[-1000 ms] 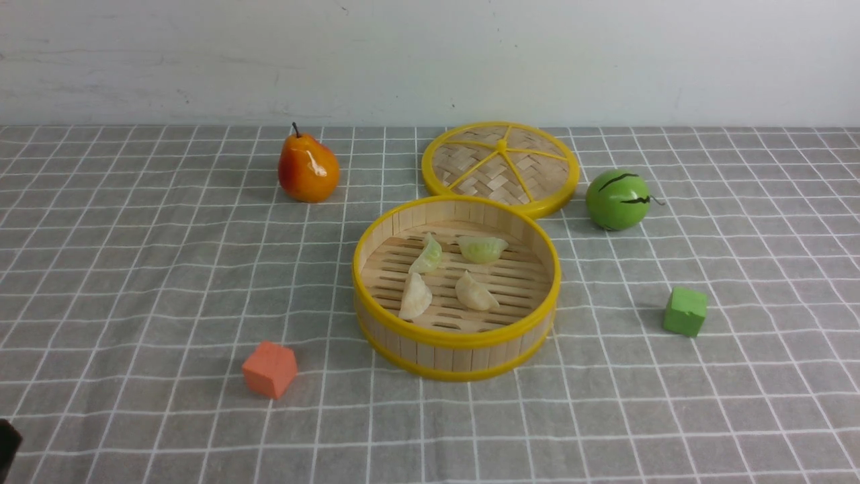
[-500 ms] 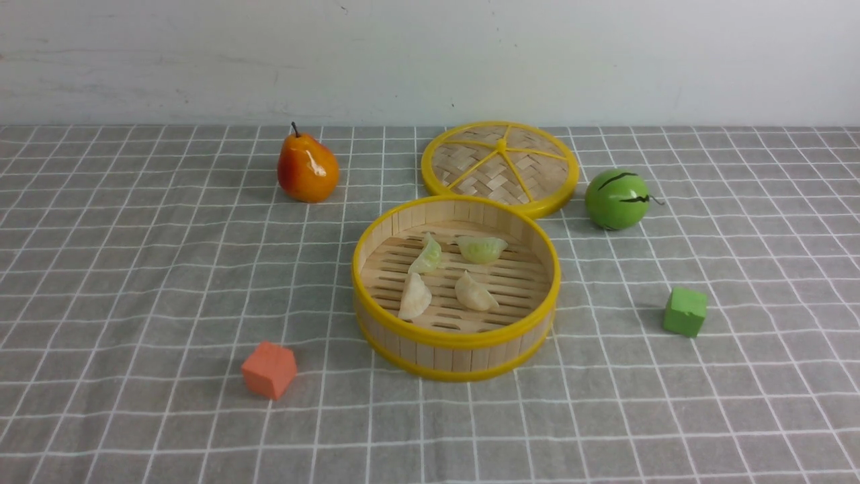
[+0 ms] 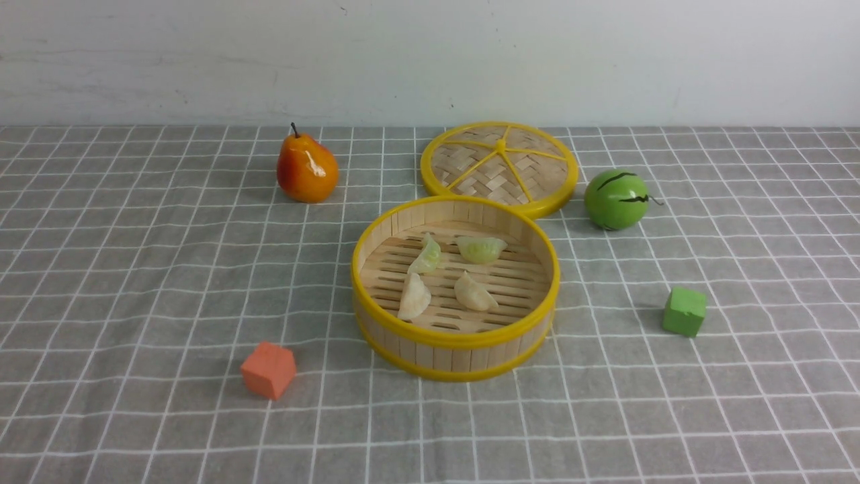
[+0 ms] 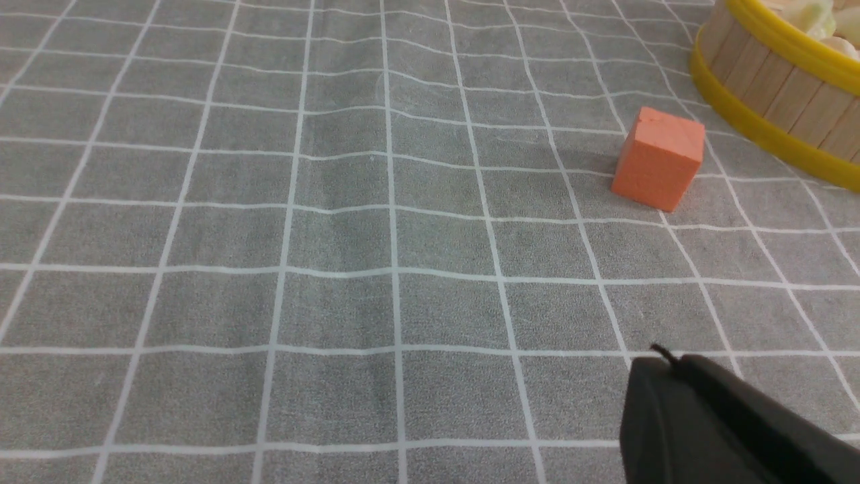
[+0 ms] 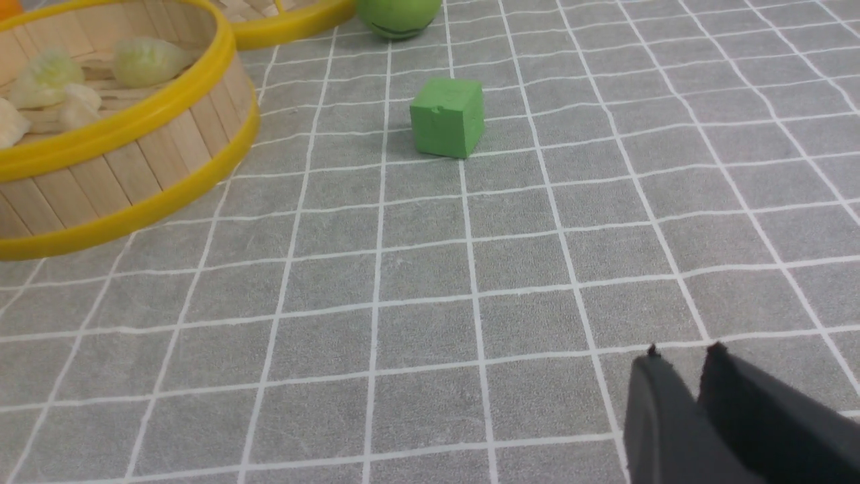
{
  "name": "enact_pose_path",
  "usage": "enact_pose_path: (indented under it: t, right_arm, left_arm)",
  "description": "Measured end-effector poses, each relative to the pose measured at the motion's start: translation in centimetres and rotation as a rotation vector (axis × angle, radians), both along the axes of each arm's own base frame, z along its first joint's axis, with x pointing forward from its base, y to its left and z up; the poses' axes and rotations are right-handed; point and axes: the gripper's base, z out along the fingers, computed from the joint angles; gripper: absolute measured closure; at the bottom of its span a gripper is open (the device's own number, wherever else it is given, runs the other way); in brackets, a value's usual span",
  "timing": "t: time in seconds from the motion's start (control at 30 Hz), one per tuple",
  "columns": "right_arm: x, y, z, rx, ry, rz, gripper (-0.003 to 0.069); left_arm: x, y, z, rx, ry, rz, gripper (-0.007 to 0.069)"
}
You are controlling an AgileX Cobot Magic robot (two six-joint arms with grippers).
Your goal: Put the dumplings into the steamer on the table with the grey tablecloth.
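Note:
The steamer (image 3: 457, 336) stands mid-table on the grey tablecloth (image 3: 134, 282). Two pale green dumplings (image 3: 481, 248) and two cream dumplings (image 3: 414, 297) lie on its slat floor. Neither gripper shows in the front view. In the left wrist view my left gripper (image 4: 662, 356) hovers low over bare cloth, its fingers pressed together and empty, with the steamer's wall (image 4: 779, 87) far off. In the right wrist view my right gripper (image 5: 682, 353) is over bare cloth, fingers nearly together and empty, well away from the steamer (image 5: 121, 168) and the dumplings (image 5: 148, 59).
The woven lid (image 3: 500, 165) lies behind the steamer. A pear (image 3: 307, 171) stands back left and a green melon ball (image 3: 616, 199) back right. An orange cube (image 3: 269, 370) sits front left of the steamer, a green cube (image 3: 684, 311) to its right.
A dark tip of my left arm at the front view's bottom left corner has drawn back out of view. Nothing on the table has moved.

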Motion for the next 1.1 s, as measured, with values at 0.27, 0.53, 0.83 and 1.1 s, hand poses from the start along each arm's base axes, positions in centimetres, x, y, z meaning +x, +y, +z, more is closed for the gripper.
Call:
enact_pose_path:
  t: [0.27,0.53,0.83,1.1]
  right_arm:
    - [0.0,0.0,0.0,0.0,0.0,0.0,0.0552]
    - [0.0,0.0,0.0,0.0,0.0,0.0,0.0545]
    - [0.0,0.0,0.0,0.0,0.0,0.0,0.0531]
    - [0.0,0.0,0.0,0.0,0.0,0.0,0.0522]
  left_arm:
    - [0.0,0.0,0.0,0.0,0.0,0.0,0.0639]
    - [0.0,0.0,-0.01,0.0,0.001,0.0,0.0639]
    - [0.0,0.0,-0.01,0.0,0.001,0.0,0.0638]
    - [0.0,0.0,-0.01,0.0,0.001,0.0,0.0637]
